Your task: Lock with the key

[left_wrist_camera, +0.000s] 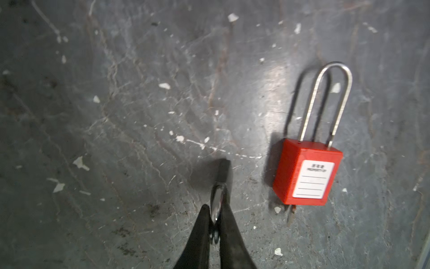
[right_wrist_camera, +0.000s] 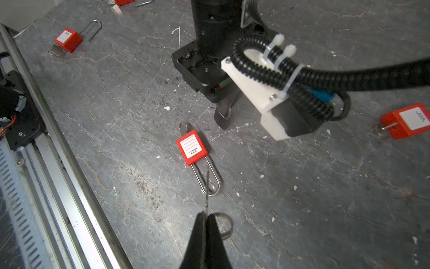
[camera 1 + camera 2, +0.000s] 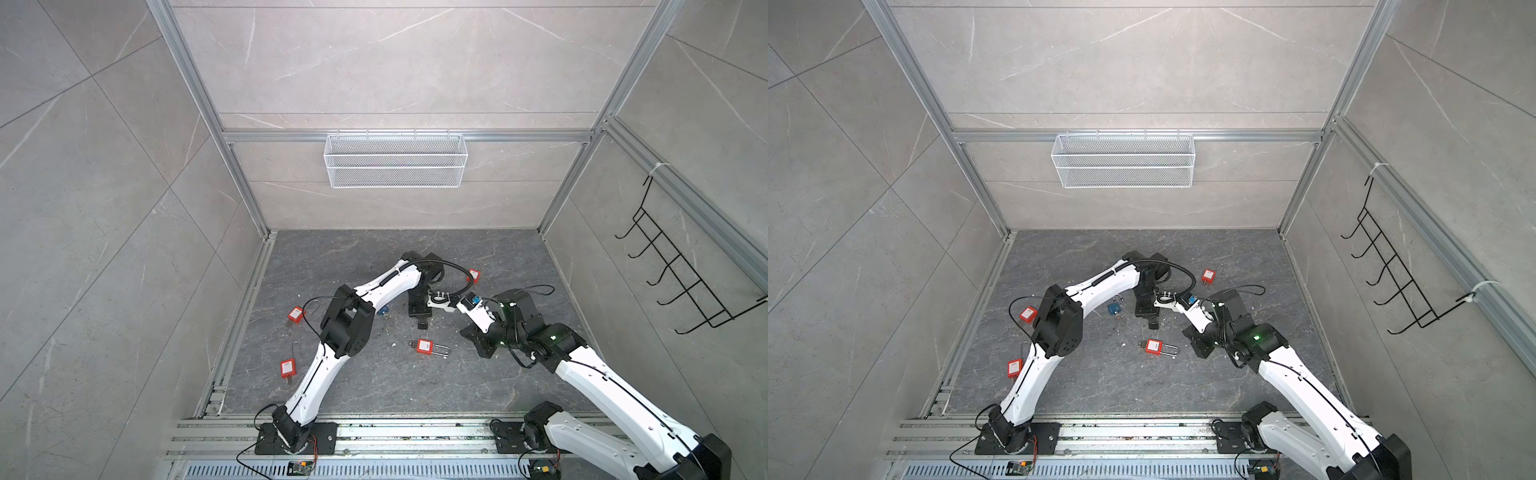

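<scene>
Since the key (image 2: 206, 186) was clenched edge-on by the right gripper (image 2: 206, 216) near the red padlock (image 2: 192, 147), slippage was risked; left gripper (image 1: 215, 210): ring (image 1: 216, 202) pinched.

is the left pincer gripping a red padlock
No, the nearest red padlock lies on the table beside the left pincer, not touching it.

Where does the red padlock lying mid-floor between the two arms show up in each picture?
In a top view: red padlock mid-floor, shackle pointing right.
In a top view: same spot, slightly further left in frame.
Left wrist: padlock beside the left tool, label up.
Right wrist: near the picture's middle, by the left tool.
Shared landmark: the left tool, close beside the padlock everywhere.
</scene>
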You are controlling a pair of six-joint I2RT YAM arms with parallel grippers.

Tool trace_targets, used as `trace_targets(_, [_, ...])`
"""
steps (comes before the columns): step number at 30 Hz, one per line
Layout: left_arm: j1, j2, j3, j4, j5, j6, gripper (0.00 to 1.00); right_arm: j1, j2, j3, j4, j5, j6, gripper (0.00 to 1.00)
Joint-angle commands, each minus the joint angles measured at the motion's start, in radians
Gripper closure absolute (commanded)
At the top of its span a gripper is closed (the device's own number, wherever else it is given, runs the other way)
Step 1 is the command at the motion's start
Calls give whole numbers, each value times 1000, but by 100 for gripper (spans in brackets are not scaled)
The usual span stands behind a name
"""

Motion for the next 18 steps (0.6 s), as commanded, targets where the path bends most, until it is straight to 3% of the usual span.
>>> trace_targets(1, [2, 38, 13, 29, -56, -24, 84, -2, 12, -18, 55, -42, 71, 96])
trace_targets(4, [13, 38, 24, 47, -37, -34, 80, -2, 20, -13, 68, -47, 103, 95])
trace_targets(6, [23, 33, 32, 60, -9, -34, 69, -2, 26, -6, 74, -62, 126, 94])
trace_targets(11, [50, 14, 64, 95, -3, -75, 68, 2, 40, 16, 68, -44, 198, 94])
trace_targets(15, [122, -79, 28, 185, 34, -180, 68, 25, 72, 53, 55, -2, 353, 93])
trace_targets(18, [204, -213, -127, 374, 74, -337, 68, 104, 113, 56, 81, 61, 505, 92])
